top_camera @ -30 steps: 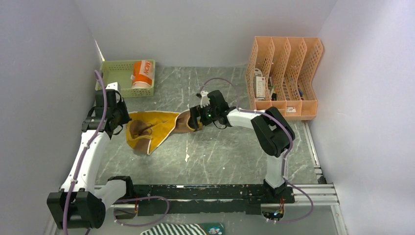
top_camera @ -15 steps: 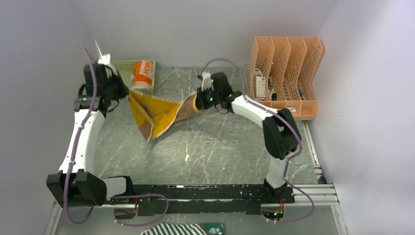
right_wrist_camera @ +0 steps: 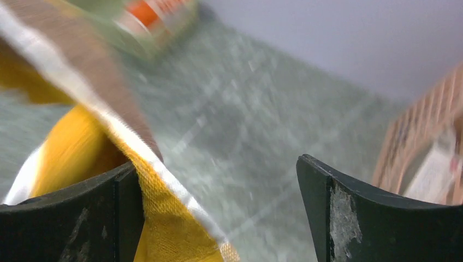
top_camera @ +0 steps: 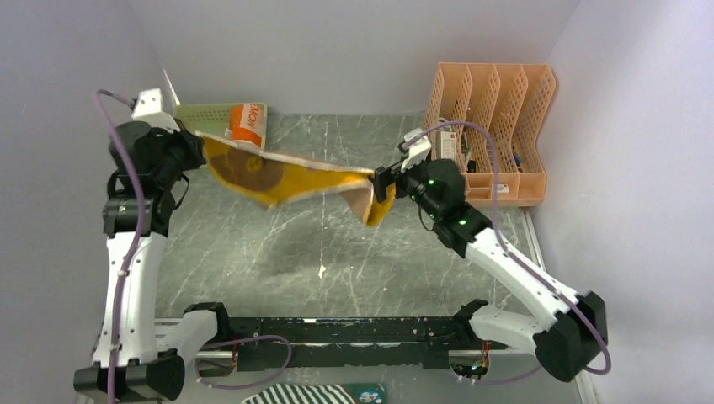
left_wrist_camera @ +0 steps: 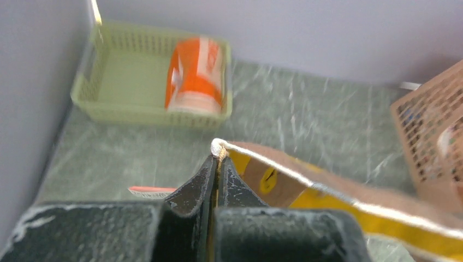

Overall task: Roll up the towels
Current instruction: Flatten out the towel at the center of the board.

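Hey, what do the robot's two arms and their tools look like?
The left arm and right arm have white links, black joints and looping purple cables. The left tool and right tool have black, white-scuffed fingers. A green light marks the right wrist.

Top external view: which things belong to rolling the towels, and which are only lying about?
Belonging to the job: yellow towel, stretched in the air; orange towel in the green basket; left end effector, shut on the yellow towel's corner; right end effector, open at its other end.
Lying about: peach file rack; striped cloth at the near edge.
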